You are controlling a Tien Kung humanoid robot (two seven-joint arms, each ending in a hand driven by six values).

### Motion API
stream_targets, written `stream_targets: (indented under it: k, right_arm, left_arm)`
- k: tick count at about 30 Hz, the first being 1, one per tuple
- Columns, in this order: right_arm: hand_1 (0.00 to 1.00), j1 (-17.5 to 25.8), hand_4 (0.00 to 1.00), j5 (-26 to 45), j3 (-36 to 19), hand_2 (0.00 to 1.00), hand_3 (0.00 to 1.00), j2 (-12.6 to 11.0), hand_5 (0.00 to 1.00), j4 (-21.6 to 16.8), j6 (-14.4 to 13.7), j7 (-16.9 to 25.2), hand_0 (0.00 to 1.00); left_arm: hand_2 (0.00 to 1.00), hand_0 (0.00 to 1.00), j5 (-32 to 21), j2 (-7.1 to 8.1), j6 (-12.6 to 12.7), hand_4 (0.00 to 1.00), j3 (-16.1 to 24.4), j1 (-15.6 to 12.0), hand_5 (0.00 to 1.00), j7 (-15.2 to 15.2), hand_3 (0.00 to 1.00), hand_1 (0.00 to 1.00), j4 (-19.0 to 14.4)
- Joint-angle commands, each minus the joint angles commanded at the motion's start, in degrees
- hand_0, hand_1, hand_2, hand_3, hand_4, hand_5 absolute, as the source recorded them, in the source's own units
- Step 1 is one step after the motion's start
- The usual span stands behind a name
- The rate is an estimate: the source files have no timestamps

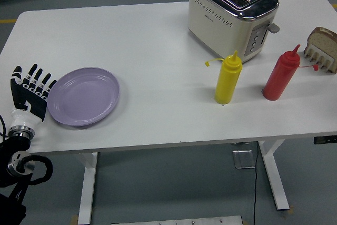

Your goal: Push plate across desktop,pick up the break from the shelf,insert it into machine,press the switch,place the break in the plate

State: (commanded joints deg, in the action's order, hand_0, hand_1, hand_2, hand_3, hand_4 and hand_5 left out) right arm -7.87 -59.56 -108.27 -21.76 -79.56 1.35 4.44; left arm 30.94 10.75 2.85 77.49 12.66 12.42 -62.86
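Fingers (39, 80) of the left hand (30, 90) extended and slightly spread, holding nothing; black segmented digits with white joints, just beside the left rim of the plate (84, 96). Plate: round, shallow, matte lavender, near-left on the smooth white table (131, 40). Toaster (231, 13): cream body, chrome two-slot top, far centre-right. Bread slice (325, 40), brown and porous, stands in a pale ridged rack (320, 60) at the far right edge. Yellow squeeze bottle (228, 79) and red squeeze bottle (281, 75), glossy plastic with conical nozzles, upright near the toaster.
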Motion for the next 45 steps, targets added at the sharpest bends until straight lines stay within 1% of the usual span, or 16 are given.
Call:
stream_targets:
  k: [1,2,3,10,16,26,27,32,33,38,39,44,45]
  right_arm:
    - [0.853,-0.11,0.634,-1.38,0.4,0.832,0.807,-0.25,0.352,0.09,0.06,-0.05,0.904]
    - [0.888,-0.19,0.744,-2.75,0.7,0.879,0.868,-0.45,0.248,0.15,0.11,-0.09,0.941]
    - [0.888,-0.26,0.744,-3.78,0.95,0.879,0.868,-0.6,0.248,0.21,0.15,-0.12,0.941]
    - [0.898,-2.38,0.755,-18.23,5.58,0.894,0.883,-3.14,0.241,1.82,1.55,-1.55,0.949]
    - [0.905,-4.85,0.763,-30.17,10.37,0.902,0.894,-4.99,0.247,3.38,3.38,-3.18,0.956]
    - [0.907,-9.18,0.761,-42.95,17.0,0.911,0.9,-6.0,0.26,6.73,4.1,-5.52,0.959]
    - [0.904,-9.64,0.72,-43.69,17.66,0.908,0.905,-6.01,0.257,7.12,4.06,-5.73,0.954]
    - [0.904,-12.34,0.72,-46.56,21.4,0.908,0.905,-5.81,0.257,9.58,2.84,-6.94,0.954]
    - [0.874,-13.01,0.74,-47.39,22.21,0.887,0.892,-5.74,0.25,10.25,2.33,-7.28,0.909]
    - [0.874,-15.55,0.74,-50.79,24.8,0.887,0.892,-5.47,0.25,12.76,0.61,-8.6,0.909]
    - [0.803,-15.8,0.745,-51.14,25.03,0.809,0.83,-5.45,0.259,13.0,0.45,-8.73,0.817]
    - [0.803,-17.88,0.745,-54.48,26.84,0.809,0.83,-5.33,0.259,15.01,-0.53,-9.82,0.817]
    - [0.727,-18.37,0.742,-55.37,27.28,0.723,0.783,-5.35,0.258,15.52,-0.62,-10.16,0.712]
  left_arm:
    - [0.99,0.874,-0.05,-0.04,-0.05,0.671,-0.21,0.11,0.998,-0.03,0.921,0.928,0.11]
    - [0.993,0.877,-0.09,-0.07,-0.08,0.675,-0.37,0.2,0.998,-0.04,0.92,0.931,0.19]
    - [0.993,0.877,-0.12,-0.1,-0.11,0.675,-0.5,0.27,0.998,-0.06,0.92,0.931,0.25]
    - [0.992,0.878,-0.85,-0.47,-0.32,0.677,-2.58,1.38,0.998,-0.12,0.919,0.931,1.26]
    - [0.992,0.878,-1.53,-1.26,-0.43,0.679,-4.97,2.61,0.998,-0.12,0.914,0.93,2.07]
    - [0.992,0.878,-2.55,-2.98,-0.56,0.682,-9.11,4.76,0.998,-0.12,0.914,0.931,3.32]
    - [0.992,0.878,-2.67,-3.12,-0.58,0.681,-9.59,5.01,0.998,-0.12,0.914,0.931,3.46]
    - [0.992,0.878,-3.41,-4.09,-0.7,0.681,-12.28,6.57,0.998,-0.13,0.914,0.931,4.22]
    - [0.991,0.878,-3.59,-4.38,-0.75,0.681,-12.91,6.97,0.998,-0.13,0.912,0.929,4.37]
    - [0.991,0.878,-4.34,-5.4,-1.03,0.681,-15.62,8.47,0.998,-0.2,0.912,0.929,4.69]
    - [0.992,0.878,-4.42,-5.5,-1.06,0.682,-15.9,8.61,0.998,-0.21,0.911,0.928,4.7]
    - [0.992,0.878,-4.98,-6.34,-1.09,0.682,-18.11,9.76,0.998,-0.17,0.911,0.928,4.71]
    - [0.992,0.879,-5.11,-6.51,-1.11,0.682,-18.5,9.99,0.998,-0.17,0.911,0.929,4.7]
